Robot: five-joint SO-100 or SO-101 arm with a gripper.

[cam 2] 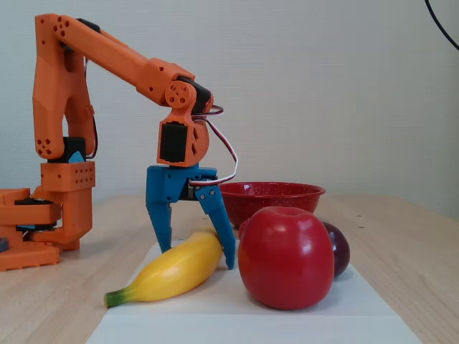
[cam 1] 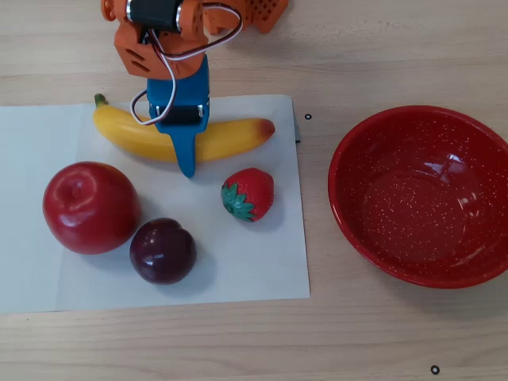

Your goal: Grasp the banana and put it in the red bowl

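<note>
Blue gripper (cam 2: 197,251) straddles the banana (cam 1: 230,139) upper left, jaws open, grasp pending: next, close, then carry to the bowl (cam 1: 476,262).

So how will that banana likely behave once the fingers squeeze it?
The banana looks glossy and smooth, so it may slip. The gripper straddles it near mid-length, so it should probably lift level. Its rounded, curved body could roll on the paper if nudged.

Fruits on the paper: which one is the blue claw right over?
The banana. The gripper has one blue finger on each side of it, while the apple, the plum and the strawberry lie apart from it, nearer the camera's bottom edge.
</note>
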